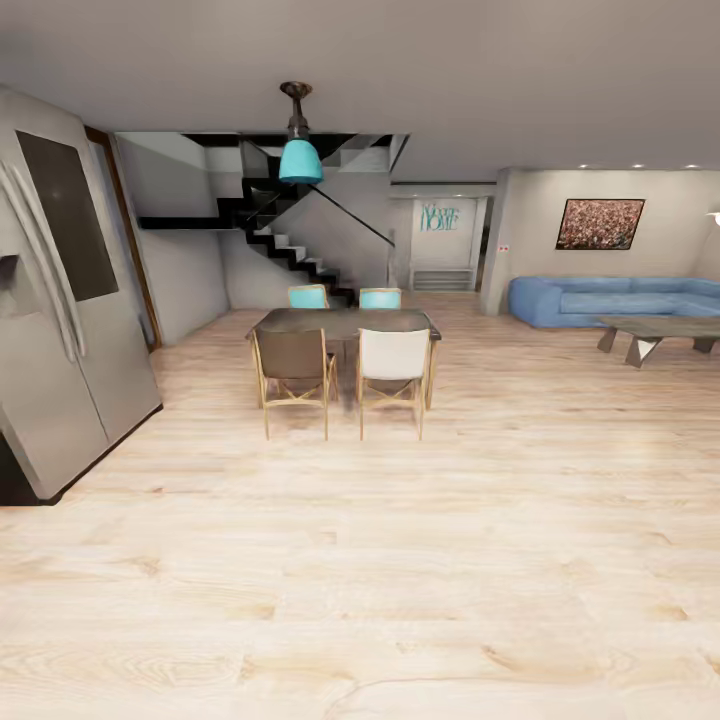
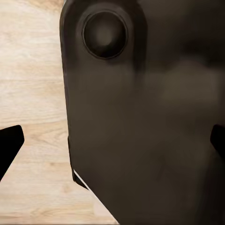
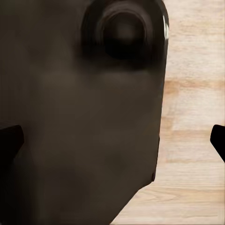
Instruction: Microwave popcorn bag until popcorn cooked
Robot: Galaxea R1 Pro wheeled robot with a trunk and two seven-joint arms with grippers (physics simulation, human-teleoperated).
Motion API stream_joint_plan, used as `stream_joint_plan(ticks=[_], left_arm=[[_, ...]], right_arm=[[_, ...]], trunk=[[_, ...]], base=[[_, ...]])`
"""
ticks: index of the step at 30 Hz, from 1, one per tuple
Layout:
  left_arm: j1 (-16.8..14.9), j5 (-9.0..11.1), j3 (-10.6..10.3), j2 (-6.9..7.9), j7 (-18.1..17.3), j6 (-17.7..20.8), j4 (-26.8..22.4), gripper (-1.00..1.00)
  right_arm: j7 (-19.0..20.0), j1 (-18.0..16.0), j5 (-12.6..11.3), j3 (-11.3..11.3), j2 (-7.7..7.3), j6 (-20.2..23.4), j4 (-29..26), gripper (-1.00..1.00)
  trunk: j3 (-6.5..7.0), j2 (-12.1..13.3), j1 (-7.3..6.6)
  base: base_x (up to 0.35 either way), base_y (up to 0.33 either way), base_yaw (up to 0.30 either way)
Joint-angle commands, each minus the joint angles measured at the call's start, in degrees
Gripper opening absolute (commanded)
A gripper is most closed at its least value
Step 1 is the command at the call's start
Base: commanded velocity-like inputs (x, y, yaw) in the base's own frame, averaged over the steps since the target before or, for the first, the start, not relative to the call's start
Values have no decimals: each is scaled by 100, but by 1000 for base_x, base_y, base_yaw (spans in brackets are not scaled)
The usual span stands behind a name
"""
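Room: a big open room with a pale wood floor [image 1: 400, 560], a fridge [image 1: 60, 330] and a dining table [image 1: 343, 324].
Popcorn bag: nowhere here; the robot was likely on its way.
Left gripper [image 2: 112, 145]: spread, empty.
Right gripper [image 3: 112, 140]: spread, empty.

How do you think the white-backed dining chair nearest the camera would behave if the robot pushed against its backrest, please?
The white-backed chair would probably tip rather than slide if pushed high, since its backrest sits well above thin, crossed legs. It looks light for its size, given the slim wooden frame. On the smooth wood floor a low push would likely make it skid toward the dining table.
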Motion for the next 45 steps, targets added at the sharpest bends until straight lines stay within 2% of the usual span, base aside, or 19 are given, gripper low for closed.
stream_joint_plan(ticks=[1, 6, 9, 15, 45], left_arm=[[-9, 9, 9, -33, 0, -18, -33, 100], [-9, 9, 9, -80, 0, -18, -144, 100], [-9, 9, 9, -97, 0, -18, -169, 100], [-9, 9, 9, -105, 0, -18, -177, 100], [-9, 9, 9, -105, 0, -18, -179, 100]], right_arm=[[-33, -34, -18, -9, -33, 33, -33, 100], [-75, -143, -16, -2, -194, 63, -179, 100], [-137, -162, -17, -1, -225, 30, -235, 100], [-234, -167, -18, -8, -229, 18, -254, 100], [-237, -169, -18, 0, -236, 18, -255, 100]], trunk=[[-3, -2, 0], [-3, -2, 0], [-3, -2, 0], [-3, -2, 0], [-3, -2, 0]], base=[[0, 0, 81], [0, 0, 52], [0, 0, 195], [0, 0, 270], [0, 0, 283]])
